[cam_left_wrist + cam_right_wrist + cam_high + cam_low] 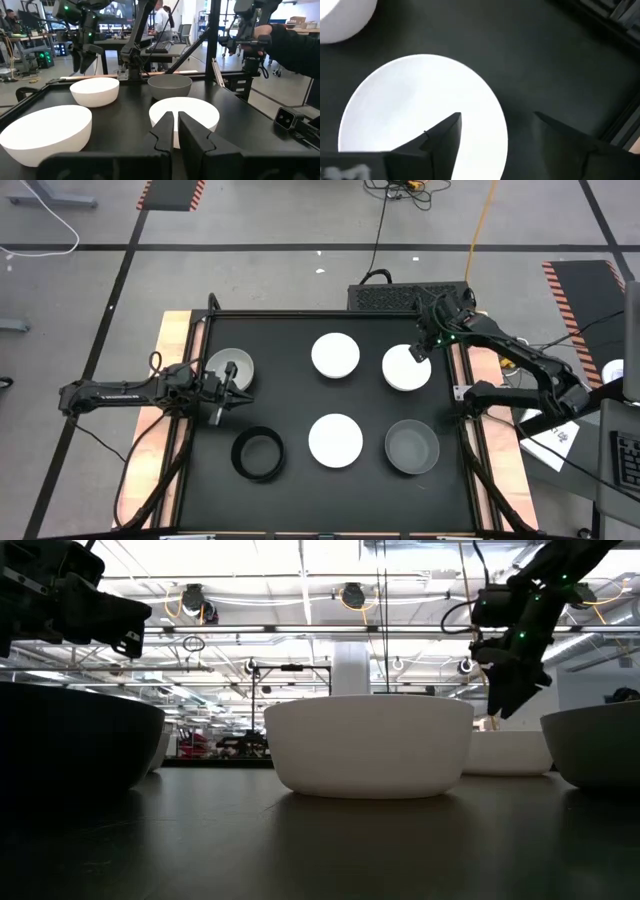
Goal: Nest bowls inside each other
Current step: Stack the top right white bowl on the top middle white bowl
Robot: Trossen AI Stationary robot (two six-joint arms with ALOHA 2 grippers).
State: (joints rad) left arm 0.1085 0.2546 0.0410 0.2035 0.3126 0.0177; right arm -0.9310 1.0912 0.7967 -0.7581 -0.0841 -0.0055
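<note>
1. Black matting covers the surface, and six bowls are spread over it in the high view: a grey-white bowl at the left, two white bowls in the upper middle and upper right, then a black bowl, a white bowl and a grey bowl along the lower row. None is nested yet.
2. The right gripper is held above the upper-right white bowl, fingers spread apart, one over the bowl's inside and one beyond its rim.
3. The left gripper is held beside the leftmost bowl, fingers nearly closed on nothing.
4. A rim pinch appears to be prepared. If the descent is off-line, the rim could be struck and the light bowl tipped or pushed toward the surface's right edge.
5. A shallow pinch could let the bowl slip or swing during lifting.
</note>
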